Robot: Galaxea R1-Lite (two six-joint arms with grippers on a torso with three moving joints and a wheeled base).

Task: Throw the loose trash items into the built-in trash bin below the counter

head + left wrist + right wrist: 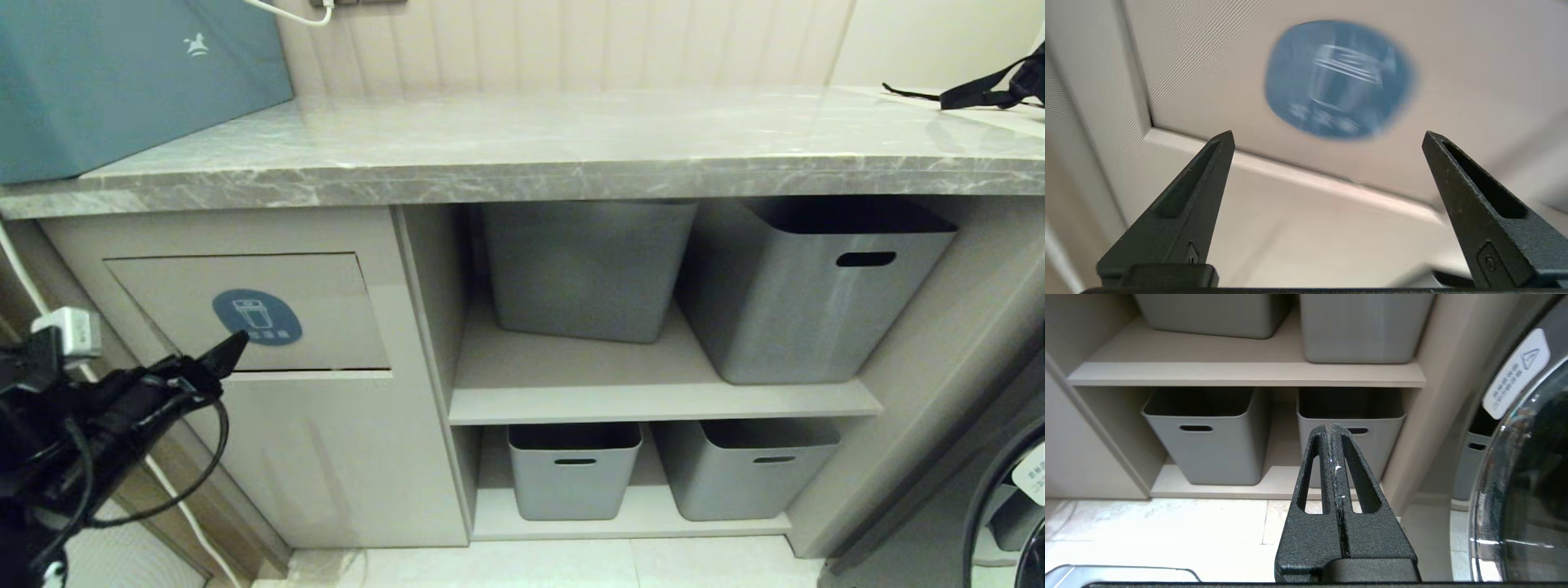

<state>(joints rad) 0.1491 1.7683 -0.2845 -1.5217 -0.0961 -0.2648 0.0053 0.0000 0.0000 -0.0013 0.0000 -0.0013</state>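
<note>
1. Head view: left gripper (233, 347) jaws apart, empty, at the built-in trash bin (326, 286) flap, beside the blue sticker (257, 317).
2. No cardboard scraps visible; counter (522, 155) holds a teal box there.
3. Flap looks rigid, hinged; push the lower edge.
4. Right gripper (1330, 430) closed, parked low.

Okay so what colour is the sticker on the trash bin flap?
Blue, with a white bin icon. The sticker on the flap shows best in the left wrist view.
</note>
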